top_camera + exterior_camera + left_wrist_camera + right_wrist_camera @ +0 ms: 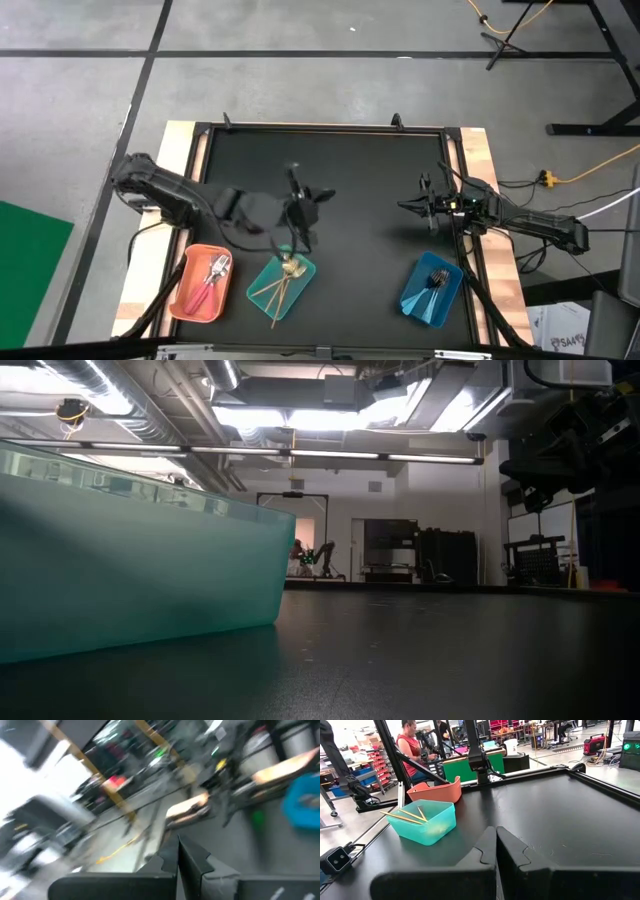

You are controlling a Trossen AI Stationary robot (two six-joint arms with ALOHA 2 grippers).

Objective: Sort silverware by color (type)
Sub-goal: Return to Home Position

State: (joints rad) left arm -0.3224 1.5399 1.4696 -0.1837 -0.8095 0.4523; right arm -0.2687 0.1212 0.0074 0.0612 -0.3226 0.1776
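Three trays stand along the table's near edge. The orange tray (190,300) holds pink-handled silverware (213,272). The teal tray (262,292) holds gold silverware (283,280), and its gold handles (402,815) stick up over the rim. The blue tray (418,305) holds blue-handled silverware (436,281). My left gripper (318,196) hangs shut over the table's middle, just beyond the teal tray; its fingers (178,855) meet with nothing between them. My right gripper (405,207) waits shut near the table's right edge, pointing level across the table (496,845).
The black table top (370,170) has a raised frame and wooden side strips. In the low view the teal tray's wall (130,560) fills the left side. A person in a red top (410,745) sits beyond the table's left edge.
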